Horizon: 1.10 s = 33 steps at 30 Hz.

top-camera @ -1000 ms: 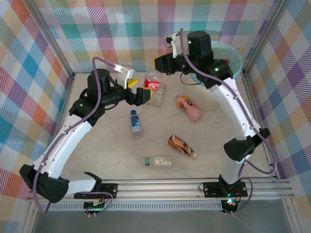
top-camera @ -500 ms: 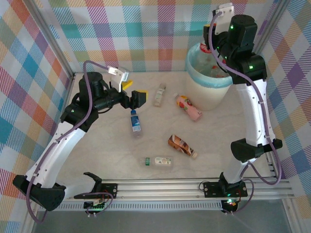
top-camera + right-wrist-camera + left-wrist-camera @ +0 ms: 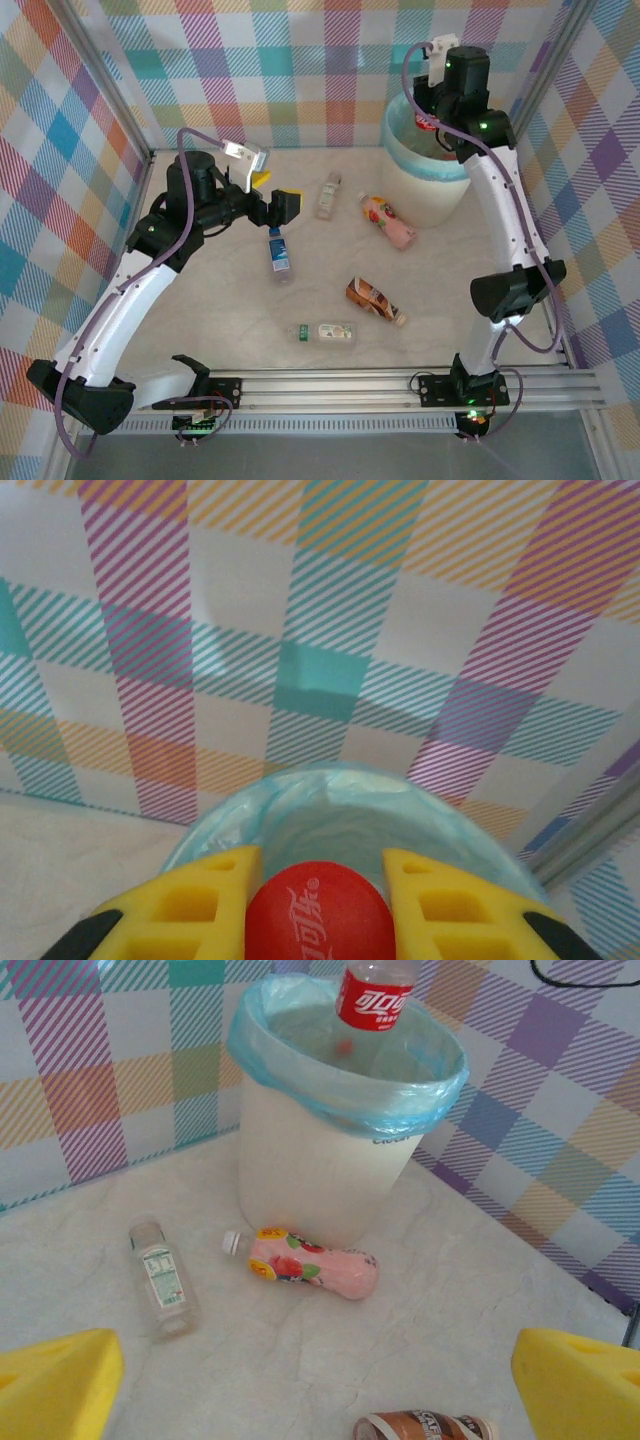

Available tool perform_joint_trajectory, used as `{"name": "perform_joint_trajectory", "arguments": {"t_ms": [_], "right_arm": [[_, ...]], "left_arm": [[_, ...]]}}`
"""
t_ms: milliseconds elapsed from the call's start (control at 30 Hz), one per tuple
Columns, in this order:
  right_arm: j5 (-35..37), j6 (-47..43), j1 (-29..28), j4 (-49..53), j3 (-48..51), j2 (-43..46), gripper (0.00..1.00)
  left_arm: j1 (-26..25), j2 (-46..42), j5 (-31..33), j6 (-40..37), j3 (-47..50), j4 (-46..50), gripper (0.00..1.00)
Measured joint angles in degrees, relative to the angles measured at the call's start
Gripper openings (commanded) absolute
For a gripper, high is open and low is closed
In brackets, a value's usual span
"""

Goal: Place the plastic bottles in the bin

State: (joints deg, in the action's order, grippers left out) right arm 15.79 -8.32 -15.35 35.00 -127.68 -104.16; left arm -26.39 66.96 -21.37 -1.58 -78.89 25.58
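Note:
My right gripper point(image 3: 430, 112) is shut on a clear plastic bottle with a red label point(image 3: 375, 1002) and hangs over the mouth of the white bin point(image 3: 432, 185) lined with a mint bag point(image 3: 340, 800). The yellow fingers point(image 3: 205, 905) flank the bottle's red cap. Several more plastic bottles lie on the table: a clear one point(image 3: 327, 195), a pink one point(image 3: 388, 221), a blue-labelled one point(image 3: 279, 252), a brown one point(image 3: 375, 300) and a green-labelled one point(image 3: 325, 333). My left gripper point(image 3: 285, 203) hovers open and empty left of the clear bottle point(image 3: 160, 1278), facing the pink bottle point(image 3: 312, 1265).
Checked walls enclose the table on three sides, and the bin point(image 3: 320, 1170) stands in the far right corner. The brown bottle point(image 3: 425, 1427) lies near the lower edge of the left wrist view. Open tabletop point(image 3: 220, 300) stretches along the left and near sides.
My right arm has swung from the back middle of the table to the bin, carrying the red-labelled bottle. The left gripper has drawn back slightly.

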Motion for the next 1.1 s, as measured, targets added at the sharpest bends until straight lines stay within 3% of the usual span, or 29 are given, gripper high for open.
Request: {"name": "perform_joint_trajectory", "arguments": {"t_ms": [533,833,1100], "right_arm": [[-1.5,4.2,1.7,-4.6,8.2,-3.5,0.14],[-6.5,9.6,5.3,-8.5,13.1,-3.8,0.32],[-10.4,13.6,6.4,-9.7,13.7,-8.2,0.33]], "left_arm": [[0.0,1.5,1.1,-0.9,1.1,0.9,0.99],[0.0,3.6,1.0,-1.1,1.1,1.3,0.99],[0.0,4.3,1.1,-1.2,1.1,1.3,0.99]]}}
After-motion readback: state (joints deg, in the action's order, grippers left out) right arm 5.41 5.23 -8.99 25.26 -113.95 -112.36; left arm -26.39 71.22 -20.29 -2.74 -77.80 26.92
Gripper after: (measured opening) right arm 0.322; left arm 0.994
